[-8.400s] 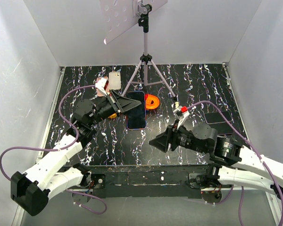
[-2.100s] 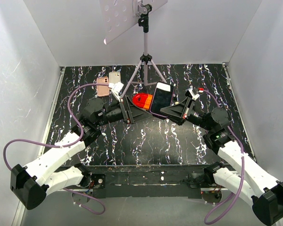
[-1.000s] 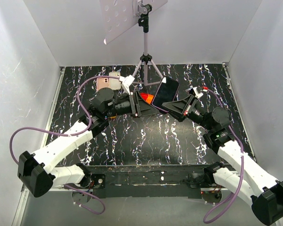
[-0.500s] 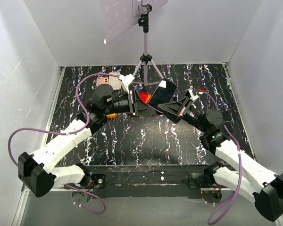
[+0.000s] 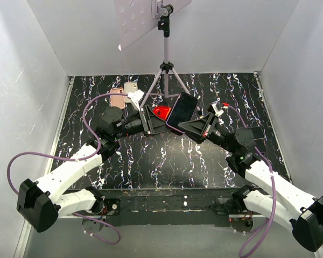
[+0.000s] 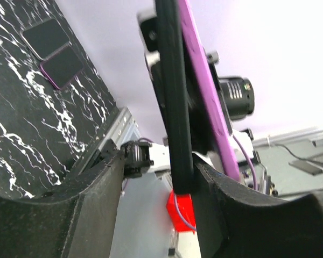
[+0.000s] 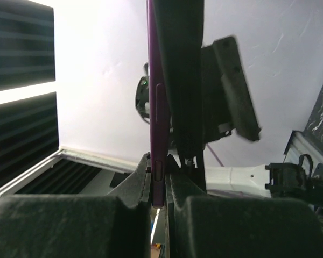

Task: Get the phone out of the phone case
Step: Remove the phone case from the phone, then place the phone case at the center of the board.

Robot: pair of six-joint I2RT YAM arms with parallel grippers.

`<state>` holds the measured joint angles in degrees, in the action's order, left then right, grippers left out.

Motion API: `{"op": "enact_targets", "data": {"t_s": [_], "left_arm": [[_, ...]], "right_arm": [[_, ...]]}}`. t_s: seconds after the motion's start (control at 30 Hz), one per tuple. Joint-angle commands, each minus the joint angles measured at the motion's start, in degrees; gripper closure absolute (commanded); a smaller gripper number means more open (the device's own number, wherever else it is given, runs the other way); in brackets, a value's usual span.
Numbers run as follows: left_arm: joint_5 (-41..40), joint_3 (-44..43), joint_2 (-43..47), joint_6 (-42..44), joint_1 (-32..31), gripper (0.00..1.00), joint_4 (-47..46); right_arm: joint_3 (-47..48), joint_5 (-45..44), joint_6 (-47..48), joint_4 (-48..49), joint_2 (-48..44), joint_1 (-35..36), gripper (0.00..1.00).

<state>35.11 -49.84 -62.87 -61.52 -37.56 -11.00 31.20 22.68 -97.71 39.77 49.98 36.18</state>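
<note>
The black phone (image 5: 183,109) hangs in the air above the table's middle, in its purple phone case (image 7: 156,107). In the left wrist view the phone (image 6: 172,97) shows edge-on, and the case (image 6: 204,102) spreads away from it toward the top. My right gripper (image 5: 189,127) (image 7: 160,183) is shut on the case's lower edge. The left gripper (image 5: 162,121) (image 6: 159,180) is open around the phone's corner. The phone leans against one of its fingers (image 6: 218,215), with a wide gap to the other.
A tripod (image 5: 165,70) with a perforated board stands at the back centre. A red and orange object (image 5: 161,112) lies just behind the grippers. Two phones (image 5: 118,99) lie at the back left. Two dark phones (image 6: 54,51) lie on the marbled table (image 5: 151,161).
The held phone has tilted and turned its screen away from the glare. The left arm has moved to the right a little. The right gripper has taken hold.
</note>
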Motion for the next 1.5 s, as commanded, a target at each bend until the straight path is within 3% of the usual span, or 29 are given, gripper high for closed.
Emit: {"op": "enact_targets", "data": {"t_s": [0.0,0.23,0.37,0.47,0.63,0.7,0.8,0.93,1.1,1.23,1.3,1.37,1.47], "left_arm": [[-8.6,2.2,1.0,-3.6,1.5,0.5,-6.7],[-11.0,0.8,0.8,-3.5,1.6,0.48,-4.8],[-10.0,-2.2,0.1,-1.0,1.8,0.54,-1.9],[-7.3,-4.1,-0.5,0.5,1.9,0.66,-0.7],[-5.1,-4.8,0.7,3.7,2.7,1.0,3.8],[-6.7,-6.0,1.8,7.4,3.1,1.0,10.4],[-13.3,-10.7,2.6,15.3,3.8,1.0,25.0],[-38.7,-17.3,2.0,24.2,4.4,1.0,44.7],[-62.8,-16.1,3.2,23.3,10.4,1.0,53.8],[-66.5,-12.7,2.9,24.4,19.6,1.0,51.8],[-63.0,-12.9,0.1,26.1,25.8,1.0,48.8],[-63.9,-14.0,-4.2,30.4,28.7,0.99,42.9],[-65.4,-20.1,-15.6,34.3,32.4,1.0,41.3]], "right_arm": [[-0.2,4.5,-3.5,15.1,-1.4,2.5,0.99],[0.8,4.1,-3.7,16.3,0.6,4.8,0.99],[0.5,5.3,-3.6,15.8,1.4,5.0,0.99],[0.3,6.1,-2.2,14.0,1.5,5.0,0.99],[1.7,6.2,4.0,3.1,-1.3,5.0,0.99],[3.8,6.9,7.2,-2.5,-2.0,5.0,0.99],[7.1,8.2,12.7,-10.7,-2.6,5.0,0.99],[10.7,9.7,17.6,-18.7,-3.3,5.1,0.99],[11.9,8.7,22.0,-24.0,-5.1,5.1,0.99],[15.5,3.4,29.4,-37.4,-8.4,5.0,0.99],[17.4,1.0,32.6,-44.4,-10.1,5.0,0.99],[18.6,-1.3,34.5,-47.8,-11.7,5.0,0.99],[19.2,-3.0,35.7,-50.2,-13.6,5.0,0.99]]}}
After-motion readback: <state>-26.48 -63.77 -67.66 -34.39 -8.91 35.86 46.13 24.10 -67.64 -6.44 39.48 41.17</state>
